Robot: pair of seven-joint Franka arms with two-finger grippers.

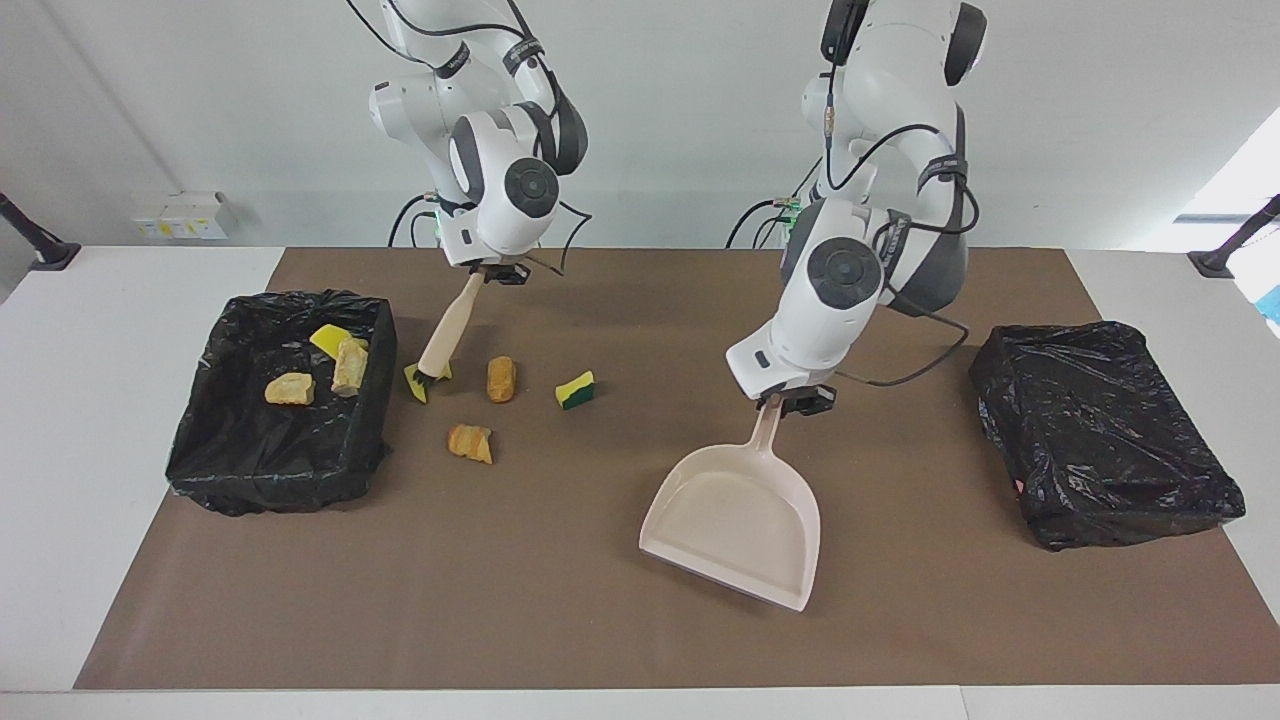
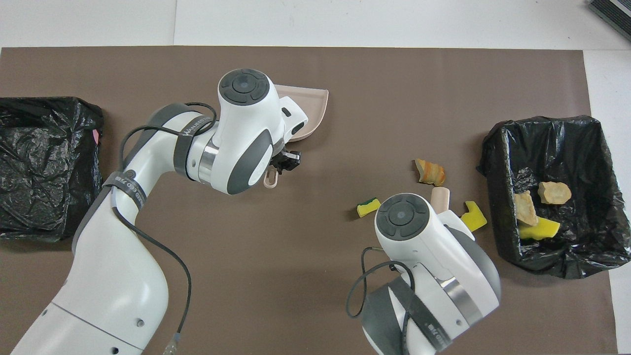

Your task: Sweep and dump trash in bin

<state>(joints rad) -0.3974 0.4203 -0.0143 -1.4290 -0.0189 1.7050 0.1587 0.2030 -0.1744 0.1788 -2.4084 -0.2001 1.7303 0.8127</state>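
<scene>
My right gripper [image 1: 489,271] is shut on the beige brush [image 1: 446,334]. The brush slants down, and its black bristles hover near a yellow sponge bit [image 1: 424,383] [image 2: 473,217] beside the bin [image 1: 203,440] [image 2: 499,148]. Loose trash lies on the mat: an orange-brown chunk [image 1: 500,378], a yellow-and-green sponge [image 1: 575,390] [image 2: 368,208] and a crusty chunk [image 1: 470,442] [image 2: 430,172]. Three scraps lie in the bin. My left gripper [image 1: 787,402] [image 2: 284,162] is shut on the handle of the beige dustpan [image 1: 735,525] [image 2: 306,106], which hangs tilted over the mat's middle.
A second box wrapped in a black bag [image 1: 1105,430] [image 2: 44,167] stands at the left arm's end of the table. The brown mat [image 1: 560,600] covers most of the white table.
</scene>
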